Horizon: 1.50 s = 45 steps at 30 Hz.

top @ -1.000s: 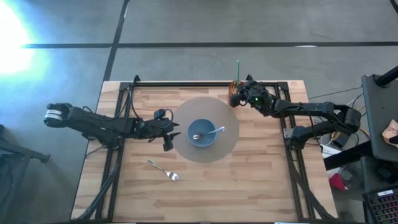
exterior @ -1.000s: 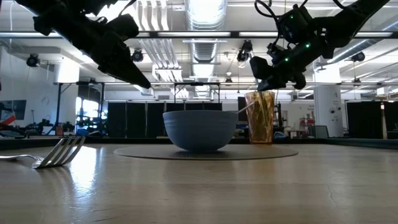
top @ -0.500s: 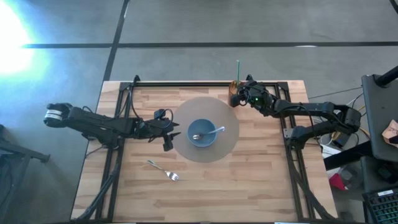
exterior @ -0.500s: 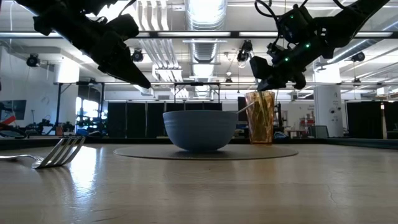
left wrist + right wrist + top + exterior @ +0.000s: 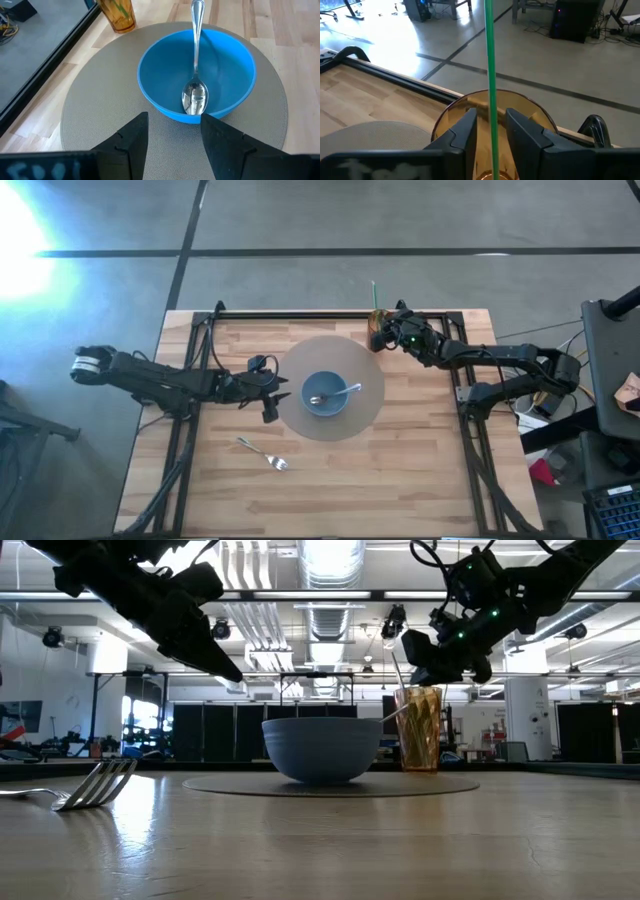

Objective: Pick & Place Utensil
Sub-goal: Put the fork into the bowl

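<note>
A green straw [image 5: 489, 50] stands in an amber cup [image 5: 418, 730] at the table's far edge, its lower end in the cup, and it leans a little toward the table's left [image 5: 374, 295]. My right gripper [image 5: 491, 135] hovers just over the cup's rim, open, one finger on either side of the straw without touching it. A spoon [image 5: 196, 60] lies in the blue bowl [image 5: 160, 65] with its handle on the rim. A fork [image 5: 264, 453] lies on the table near the front. My left gripper [image 5: 172, 145] is open and hangs above the mat's left edge.
The bowl sits in the middle of a round grey mat [image 5: 300, 355]. The cup [image 5: 375, 320] stands by the mat's far right edge, close to the table's dark rear rail [image 5: 300, 314]. Bare wood lies along the near side around the fork [image 5: 95, 783].
The straw's upper end has tipped toward the table's left while its lower end stayed in the cup; in the low view it now shows slanting up past the right gripper. Both arms have kept still.
</note>
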{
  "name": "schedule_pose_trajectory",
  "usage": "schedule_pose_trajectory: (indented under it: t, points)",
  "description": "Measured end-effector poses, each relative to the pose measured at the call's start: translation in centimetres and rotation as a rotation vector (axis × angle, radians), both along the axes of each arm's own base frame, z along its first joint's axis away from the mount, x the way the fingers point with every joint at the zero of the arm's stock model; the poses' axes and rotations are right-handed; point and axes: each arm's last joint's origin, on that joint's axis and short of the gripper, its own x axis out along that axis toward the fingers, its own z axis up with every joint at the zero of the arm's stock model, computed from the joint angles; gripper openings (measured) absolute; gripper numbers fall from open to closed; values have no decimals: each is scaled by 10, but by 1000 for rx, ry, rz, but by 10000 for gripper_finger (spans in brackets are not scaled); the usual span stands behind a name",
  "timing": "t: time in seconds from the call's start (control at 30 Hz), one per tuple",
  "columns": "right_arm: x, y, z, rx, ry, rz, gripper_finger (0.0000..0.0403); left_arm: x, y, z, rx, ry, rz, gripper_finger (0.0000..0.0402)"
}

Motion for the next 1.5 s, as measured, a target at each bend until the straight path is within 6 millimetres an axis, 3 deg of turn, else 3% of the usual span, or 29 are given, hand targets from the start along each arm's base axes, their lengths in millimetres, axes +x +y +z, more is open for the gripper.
schedule_pose_trajectory:
  t: [0.2,0.47,0.83,1.03,1.27,1.5]
  points:
    - [-2,1,5,-12,-19,1,116,0,0,0,4,1,-3,174]
    - [-14,8,29,-61,-94,36,130,0,0,0,5,2,-3,174]
    - [-32,37,61,-113,-155,353,119,0,-2,0,-14,11,-58,174]
    - [-37,62,72,-182,-141,505,106,-7,-5,14,-54,165,-110,174]
    - [-39,81,77,-206,-162,598,111,-16,-19,38,-111,339,-219,174]
    - [-38,84,78,-205,-165,615,121,-23,-48,50,-187,367,-369,174]
